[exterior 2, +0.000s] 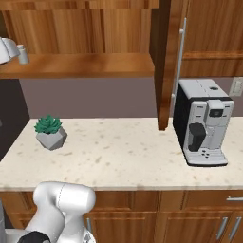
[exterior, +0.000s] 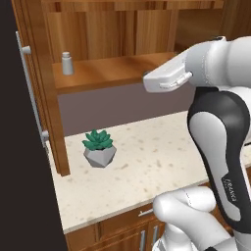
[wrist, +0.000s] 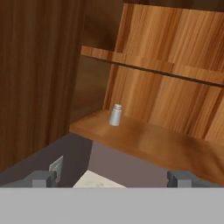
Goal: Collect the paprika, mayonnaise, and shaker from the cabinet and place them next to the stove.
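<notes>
On the lower shelf point(exterior: 112, 71) of the open cabinet point(exterior: 98, 29) we see the shaker point(exterior: 67, 63), a small pale grey cylinder with a rounded top. It stands upright near the left end of that shelf, apart from the back wall. From the right base camera we find the shaker point(exterior 2: 22, 54) again at the far left of the shelf, just beside the white hand of the arm. From the hand camera the shaker point(wrist: 115, 114) stands ahead of us on the brown board, with a second, higher shelf point(wrist: 153, 65) above it.

Our gripper point(wrist: 111, 178) is wide open. Its two dark fingertips point(wrist: 41, 178) stand far apart at the bottom of the hand view and they hold nothing. The shaker is well apart from them.

Below the cabinet lies the pale speckled surface point(exterior: 147, 162). On it a green succulent in a grey faceted pot point(exterior: 99, 148) stands near the left side. Farther to the right, a white and black coffee machine point(exterior 2: 203, 122) stands on the same surface, beside the open cabinet door point(exterior 2: 163, 61) with its long silver handle point(exterior 2: 180, 57).
</notes>
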You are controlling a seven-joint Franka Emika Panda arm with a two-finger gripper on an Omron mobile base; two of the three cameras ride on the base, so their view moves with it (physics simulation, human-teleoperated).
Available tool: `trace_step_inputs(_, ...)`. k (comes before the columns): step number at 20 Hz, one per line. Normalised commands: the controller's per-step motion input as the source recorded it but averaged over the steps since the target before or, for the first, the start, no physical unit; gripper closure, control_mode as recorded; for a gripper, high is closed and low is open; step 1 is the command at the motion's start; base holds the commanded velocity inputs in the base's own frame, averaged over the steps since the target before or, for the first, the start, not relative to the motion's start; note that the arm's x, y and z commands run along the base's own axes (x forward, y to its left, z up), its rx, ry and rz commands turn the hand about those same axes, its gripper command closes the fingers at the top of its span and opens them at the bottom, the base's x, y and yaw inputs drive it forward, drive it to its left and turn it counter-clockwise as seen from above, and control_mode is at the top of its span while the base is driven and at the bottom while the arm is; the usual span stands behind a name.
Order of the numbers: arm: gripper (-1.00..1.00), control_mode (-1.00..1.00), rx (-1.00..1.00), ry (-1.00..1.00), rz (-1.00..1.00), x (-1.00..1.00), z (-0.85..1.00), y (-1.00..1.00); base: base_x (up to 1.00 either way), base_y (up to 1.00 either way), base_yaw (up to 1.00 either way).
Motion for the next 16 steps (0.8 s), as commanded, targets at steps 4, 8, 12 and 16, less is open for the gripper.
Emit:
trace_step_inputs(4,-1.0,-1.0,0.0,-0.08,0.0,0.0,0.19,0.14,0.0,0.0,0.0)
trace_step_inputs(8,-1.0,-1.0,0.0,-0.07,0.0,0.11,0.04,0.17,0.0,0.0,0.0)
trace_step_inputs(12,-1.0,-1.0,0.0,-0.08,0.0,0.24,0.0,0.11,0.0,0.0,0.0)
trace_step_inputs(16,-1.0,-1.0,0.01,-0.05,0.0,0.26,0.0,0.01,0.0,0.0,0.0)
